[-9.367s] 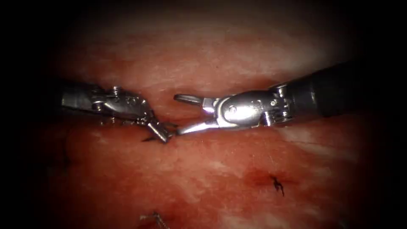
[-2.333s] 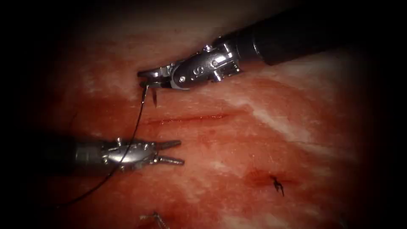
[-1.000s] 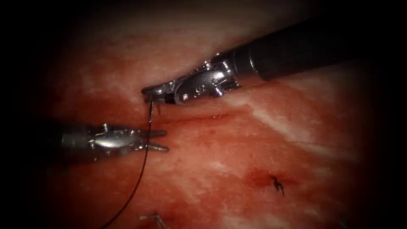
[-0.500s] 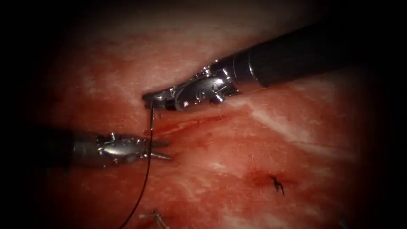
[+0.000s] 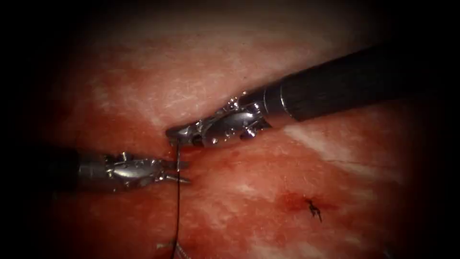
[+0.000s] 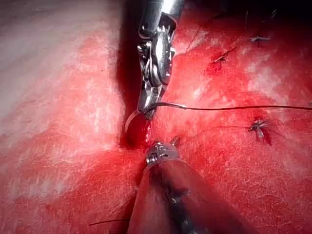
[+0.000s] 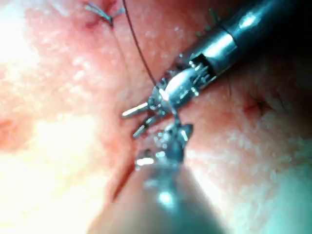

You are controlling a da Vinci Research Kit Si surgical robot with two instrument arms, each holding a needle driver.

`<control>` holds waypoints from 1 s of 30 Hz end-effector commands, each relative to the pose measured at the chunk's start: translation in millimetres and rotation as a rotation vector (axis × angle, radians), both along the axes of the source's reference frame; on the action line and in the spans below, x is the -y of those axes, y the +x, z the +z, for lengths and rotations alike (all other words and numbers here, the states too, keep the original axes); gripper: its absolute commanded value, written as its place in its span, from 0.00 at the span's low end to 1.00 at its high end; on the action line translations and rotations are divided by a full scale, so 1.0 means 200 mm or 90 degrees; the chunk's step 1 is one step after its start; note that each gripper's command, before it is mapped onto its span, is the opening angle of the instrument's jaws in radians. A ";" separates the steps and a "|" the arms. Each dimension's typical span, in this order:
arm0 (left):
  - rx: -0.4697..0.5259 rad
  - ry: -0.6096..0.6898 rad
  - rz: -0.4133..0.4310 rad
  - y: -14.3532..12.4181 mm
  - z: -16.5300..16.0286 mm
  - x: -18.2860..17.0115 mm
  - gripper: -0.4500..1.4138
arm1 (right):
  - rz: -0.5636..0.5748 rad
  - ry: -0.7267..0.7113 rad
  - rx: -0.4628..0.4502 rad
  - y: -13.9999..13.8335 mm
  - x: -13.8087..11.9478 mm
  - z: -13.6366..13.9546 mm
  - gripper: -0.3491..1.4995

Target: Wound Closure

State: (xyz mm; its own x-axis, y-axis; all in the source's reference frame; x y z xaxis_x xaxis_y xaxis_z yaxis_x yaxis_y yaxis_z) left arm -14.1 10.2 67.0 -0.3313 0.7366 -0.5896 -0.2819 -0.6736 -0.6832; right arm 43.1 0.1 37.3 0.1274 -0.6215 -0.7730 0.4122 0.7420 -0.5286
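My right tool (image 5: 173,135) comes in from the upper right, its jaws shut on the curved needle (image 6: 129,121) near its thread end. The needle arcs down toward the left end of the cut (image 6: 139,139); I cannot tell whether its tip is in the tissue. Dark thread (image 5: 177,201) hangs from the needle straight down the picture. It crosses the tips of my left tool (image 5: 181,171), which lies just below the cut. That tool's jaws stand open and hold nothing. The left tool (image 7: 136,122) shows spread fingers in the right wrist view, the thread (image 7: 139,48) running across the front of it.
A finished stitch with short cut ends (image 5: 314,208) sits on the tissue at the lower right, another (image 5: 175,247) at the bottom edge by the thread. Red fluid wets the tissue (image 5: 249,182) around the cut. The right tool's dark shaft (image 5: 345,86) spans the upper right.
My right tool has come down and slightly right with the needle, onto the cut's left end. The thread has swung to hang straight down. The left tool has barely shifted.
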 end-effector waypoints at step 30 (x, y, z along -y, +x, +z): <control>0.002 0.004 0.004 0.001 0.000 0.004 0.32 | 0.044 0.091 0.041 -0.005 -0.001 0.015 0.00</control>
State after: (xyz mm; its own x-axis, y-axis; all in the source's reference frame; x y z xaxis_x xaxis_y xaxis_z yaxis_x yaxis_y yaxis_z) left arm -13.3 10.1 66.5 -0.3330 0.7368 -0.5884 -0.2757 -0.6728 -0.6865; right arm 41.6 0.7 40.0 0.2268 -0.4924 -0.8403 0.3850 0.8378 -0.3870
